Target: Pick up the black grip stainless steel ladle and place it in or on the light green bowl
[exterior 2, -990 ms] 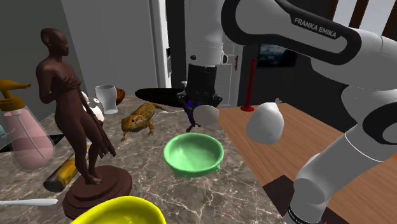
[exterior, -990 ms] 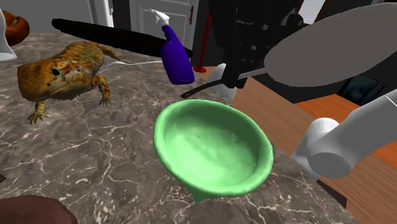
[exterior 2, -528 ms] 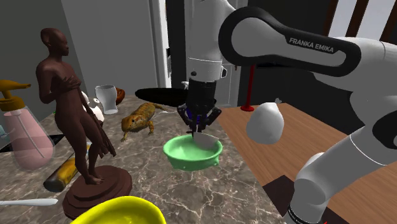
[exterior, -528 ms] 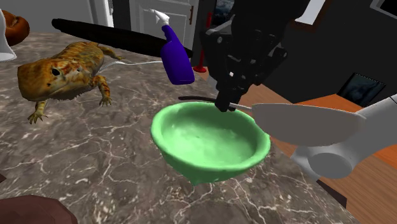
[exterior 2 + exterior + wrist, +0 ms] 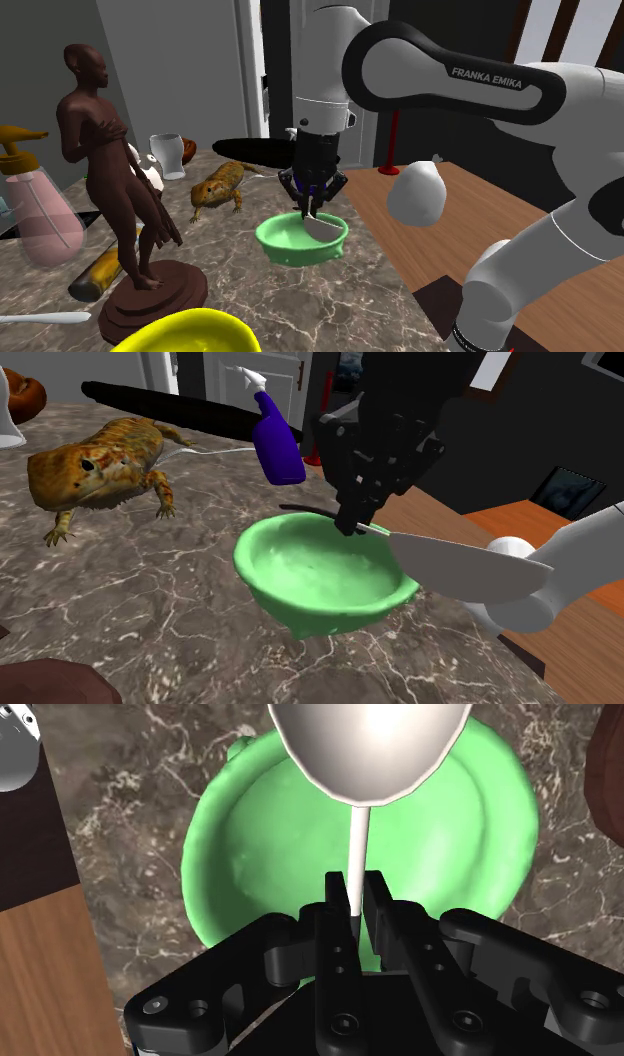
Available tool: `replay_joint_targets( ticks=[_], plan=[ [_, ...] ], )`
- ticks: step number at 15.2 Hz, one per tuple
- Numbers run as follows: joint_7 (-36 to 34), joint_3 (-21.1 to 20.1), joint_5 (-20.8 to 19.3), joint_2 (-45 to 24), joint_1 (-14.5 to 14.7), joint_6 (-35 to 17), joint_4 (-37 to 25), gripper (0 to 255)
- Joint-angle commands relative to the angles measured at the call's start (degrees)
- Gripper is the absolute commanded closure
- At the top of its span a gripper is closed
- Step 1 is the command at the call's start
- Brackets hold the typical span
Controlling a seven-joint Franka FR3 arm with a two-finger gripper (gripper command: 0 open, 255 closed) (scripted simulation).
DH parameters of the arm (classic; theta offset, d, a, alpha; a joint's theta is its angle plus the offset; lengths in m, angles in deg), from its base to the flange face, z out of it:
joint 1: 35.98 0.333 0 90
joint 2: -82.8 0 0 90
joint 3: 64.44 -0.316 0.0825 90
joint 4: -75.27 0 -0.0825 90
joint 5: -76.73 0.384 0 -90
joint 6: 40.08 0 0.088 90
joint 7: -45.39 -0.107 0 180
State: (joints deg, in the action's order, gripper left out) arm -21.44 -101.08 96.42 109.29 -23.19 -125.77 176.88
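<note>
Shoulder footage showed us the black gripper point(image 5: 352, 524) clamped on the thin stem of the ladle point(image 5: 470, 567) above the green bowl point(image 5: 262, 574), with the pale cup overhanging the bowl's rim. From the second exterior camera, we saw the cup low over the bowl point(image 5: 280, 246). At the wrist, both fingers point(image 5: 340, 919) pinched the stem over the bowl's middle.
</note>
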Motion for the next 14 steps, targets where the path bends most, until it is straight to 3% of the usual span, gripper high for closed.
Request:
replay_joint_targets(
  ticks=[1,6,10,14],
  plan=[
    [0.0,0.0,0.0,0.0,0.0,0.0,0.01,0],
    [0.0,0.0,0.0,-0.01,0.0,0.0,0.0,0],
    [-1.69,0.04,-1.63,-3.51,-0.96,7.08,-10.29,0],
    [-1.69,0.04,-1.63,-3.51,-0.96,7.08,-10.29,0]
  ],
)
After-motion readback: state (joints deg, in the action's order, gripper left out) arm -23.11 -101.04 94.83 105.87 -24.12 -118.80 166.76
